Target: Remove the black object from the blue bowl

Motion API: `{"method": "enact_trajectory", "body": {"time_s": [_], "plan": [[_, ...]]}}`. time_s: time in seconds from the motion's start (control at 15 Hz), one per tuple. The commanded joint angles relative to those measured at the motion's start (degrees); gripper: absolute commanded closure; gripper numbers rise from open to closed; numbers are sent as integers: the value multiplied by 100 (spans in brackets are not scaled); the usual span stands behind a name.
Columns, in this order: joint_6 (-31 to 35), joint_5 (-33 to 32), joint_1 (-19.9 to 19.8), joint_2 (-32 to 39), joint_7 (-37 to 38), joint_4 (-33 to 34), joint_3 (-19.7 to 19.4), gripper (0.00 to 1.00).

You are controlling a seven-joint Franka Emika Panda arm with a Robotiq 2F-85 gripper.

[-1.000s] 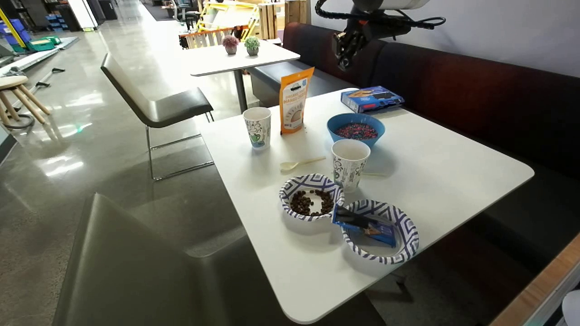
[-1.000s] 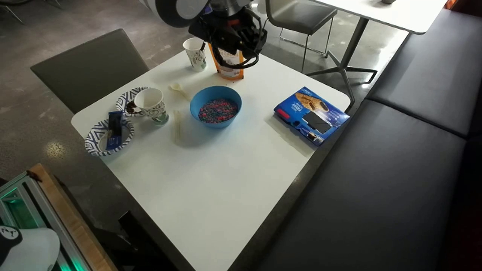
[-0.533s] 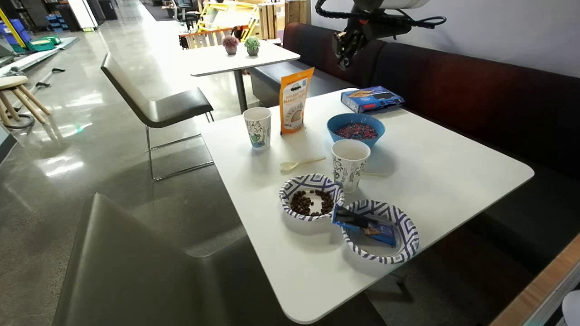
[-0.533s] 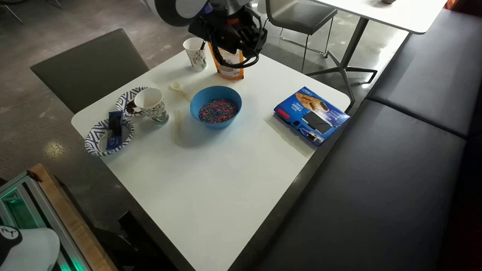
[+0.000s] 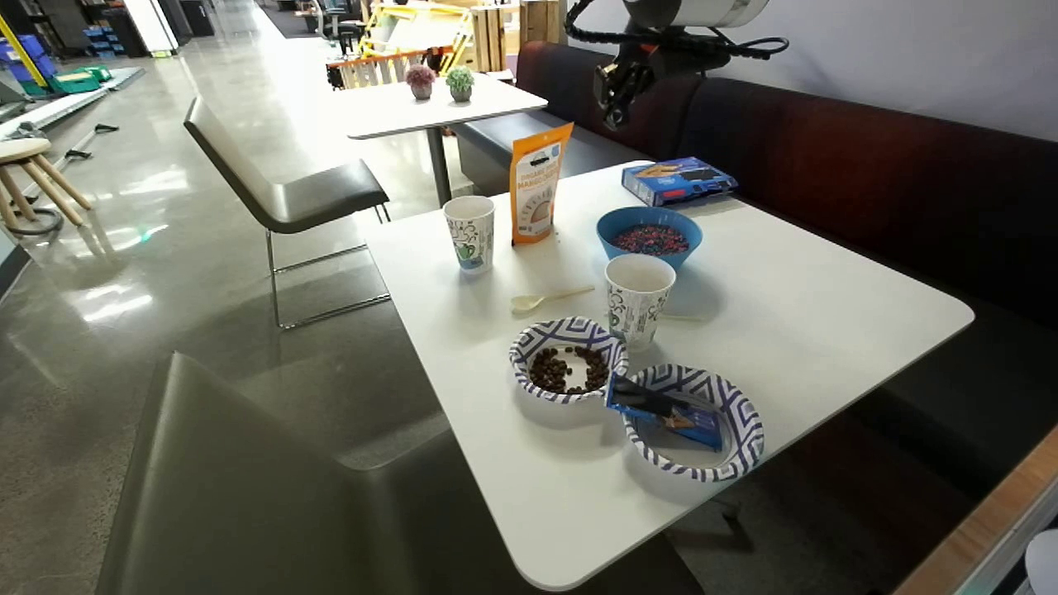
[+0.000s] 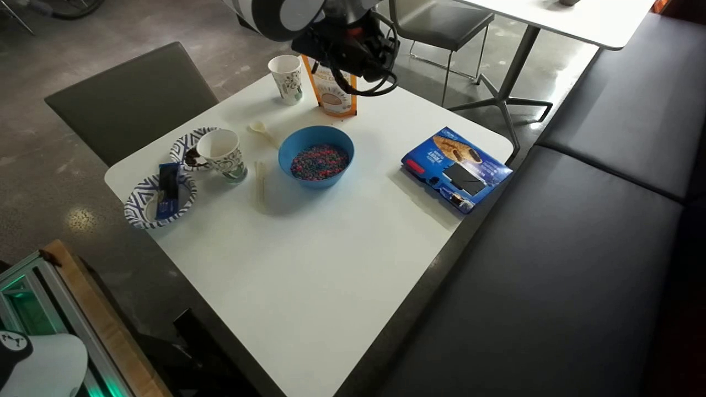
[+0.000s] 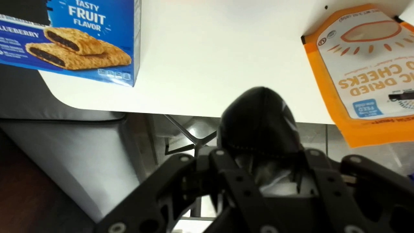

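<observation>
— Where is the black object?
— Undetermined; whether it is between my gripper fingers is not discernible. The blue bowl (image 6: 314, 138) stands upright on the table (image 6: 309, 253), its mouth accessible from above; only multicoloured granules (image 6: 320, 163) show inside.
— State of the hand (image 5: 610, 101)?
— Closed. A dark rounded form (image 7: 258, 126) shows at its end in the wrist view; whether the hand is gripping something is not discernible.
— Why held so high?
— In my judgement, for clearance over the dried-mango pouch (image 5: 539, 186) and blueberry fruit-snack box (image 6: 455, 170).
</observation>
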Motion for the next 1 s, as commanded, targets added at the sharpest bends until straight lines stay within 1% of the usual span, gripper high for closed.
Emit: {"method": "enact_trajectory", "body": {"time_s": [0.0, 0.2, 0.53, 0.8, 0.93], "plan": [[24, 139, -482, 645, -1071, 551, 581, 85], [56, -114, -627, 1068, -1594, 807, 665, 85], [47, -12, -1172, 1732, -2864, 1138, 1338, 85], [42, -53, -1277, 2192, -3621, 1426, 1580, 85], [7, -103, -1214, 2341, -3843, 1522, 1548, 85]]}}
